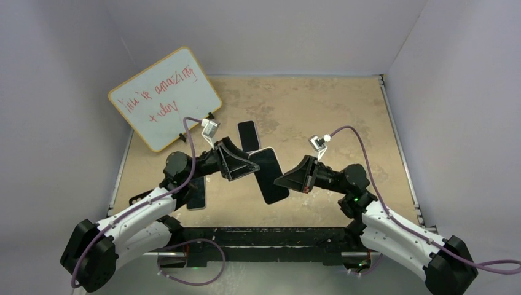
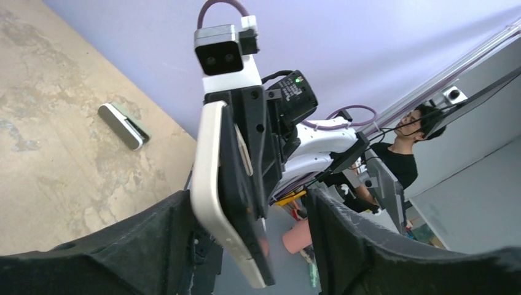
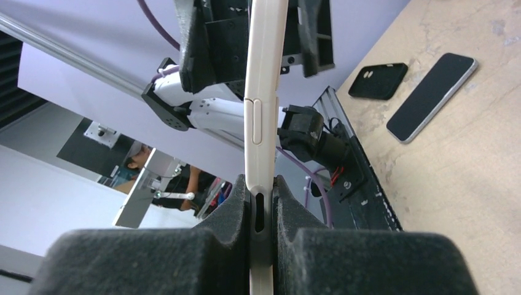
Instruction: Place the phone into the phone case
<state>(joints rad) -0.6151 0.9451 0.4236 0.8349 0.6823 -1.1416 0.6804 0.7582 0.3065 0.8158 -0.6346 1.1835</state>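
My right gripper is shut on the lower end of a cream phone case and holds it edge-up above the table. A black phone lies against the case's open side, its lower corner standing slightly proud. From above, case and phone hang between the two arms. My left gripper faces the case's other end, open. Its fingers stand on either side of case and phone, with a clear gap on the phone's side.
A second phone lies flat on the table behind the grippers, and a third, silver-edged phone at the front left. A black phone case lies near the table's front rail. A whiteboard leans at the back left.
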